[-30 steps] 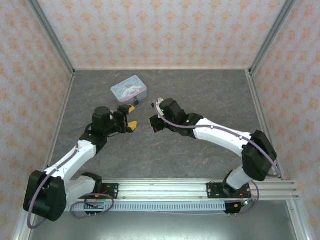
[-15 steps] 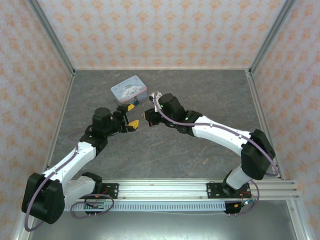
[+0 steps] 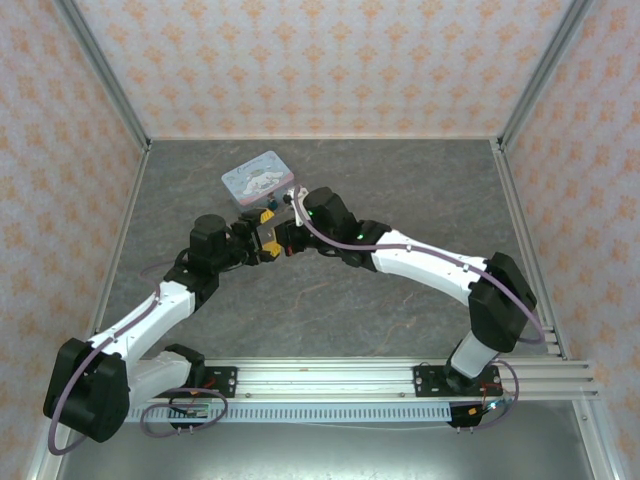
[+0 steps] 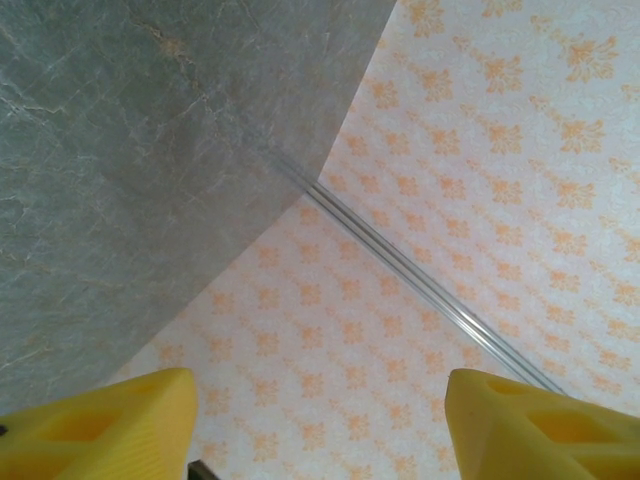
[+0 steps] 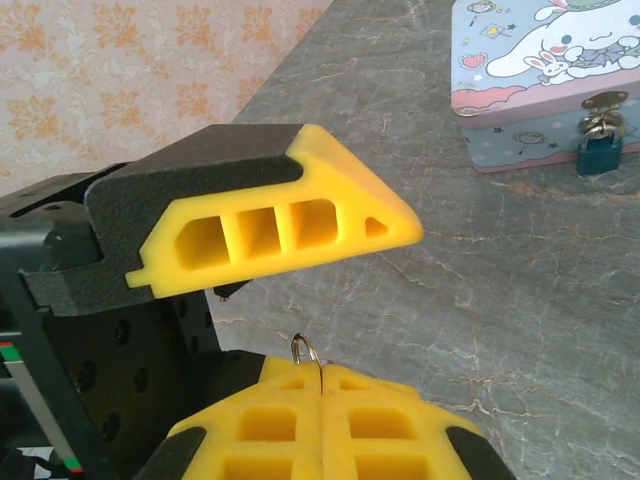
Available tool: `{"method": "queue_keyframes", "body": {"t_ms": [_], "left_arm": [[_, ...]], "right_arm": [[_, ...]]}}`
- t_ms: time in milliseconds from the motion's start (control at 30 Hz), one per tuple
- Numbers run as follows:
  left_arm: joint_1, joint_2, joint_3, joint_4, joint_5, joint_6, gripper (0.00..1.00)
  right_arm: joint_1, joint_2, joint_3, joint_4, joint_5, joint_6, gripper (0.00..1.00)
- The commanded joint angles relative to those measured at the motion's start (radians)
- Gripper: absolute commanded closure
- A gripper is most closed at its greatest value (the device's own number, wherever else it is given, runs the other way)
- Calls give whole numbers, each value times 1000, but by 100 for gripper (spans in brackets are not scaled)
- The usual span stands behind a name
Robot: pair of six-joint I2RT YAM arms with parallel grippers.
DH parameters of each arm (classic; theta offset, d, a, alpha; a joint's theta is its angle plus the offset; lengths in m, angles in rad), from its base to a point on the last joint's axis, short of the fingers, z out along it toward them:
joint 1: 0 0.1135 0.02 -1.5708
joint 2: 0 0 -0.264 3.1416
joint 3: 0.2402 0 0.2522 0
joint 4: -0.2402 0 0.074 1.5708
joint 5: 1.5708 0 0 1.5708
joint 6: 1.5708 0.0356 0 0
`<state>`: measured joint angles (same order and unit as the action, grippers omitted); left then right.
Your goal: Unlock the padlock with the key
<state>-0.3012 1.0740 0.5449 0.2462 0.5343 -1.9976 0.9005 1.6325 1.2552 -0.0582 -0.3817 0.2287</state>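
Right wrist view is showing you the right gripper [image 5: 322, 388] pinching shut on the key [image 5: 294, 348] (just its ring is poking up), with the padlock [image 5: 600, 152] hanging from the tin [image 5: 520, 60] ahead and to its right, while the left gripper [image 4: 320, 420] is gaping wide, empty.

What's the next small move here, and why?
Probably close the left gripper on the key, to take it over from the right gripper. Its pads are shut on the key, only its ring showing, and the padlock hangs on the clasp of the tin, some way off. The left gripper is open.
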Motion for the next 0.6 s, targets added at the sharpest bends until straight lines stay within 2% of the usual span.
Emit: {"method": "queue_keyframes", "body": {"t_ms": [0, 433, 567], "left_arm": [[-6, 1, 32, 36, -24, -17, 36], [-7, -10, 18, 27, -33, -11, 55], [-7, -13, 21, 18, -34, -4, 57]], "right_arm": [[3, -11, 11, 38, -13, 20, 100], [3, -51, -52, 45, 21, 40, 100], [3, -57, -56, 49, 27, 43, 100]]}}
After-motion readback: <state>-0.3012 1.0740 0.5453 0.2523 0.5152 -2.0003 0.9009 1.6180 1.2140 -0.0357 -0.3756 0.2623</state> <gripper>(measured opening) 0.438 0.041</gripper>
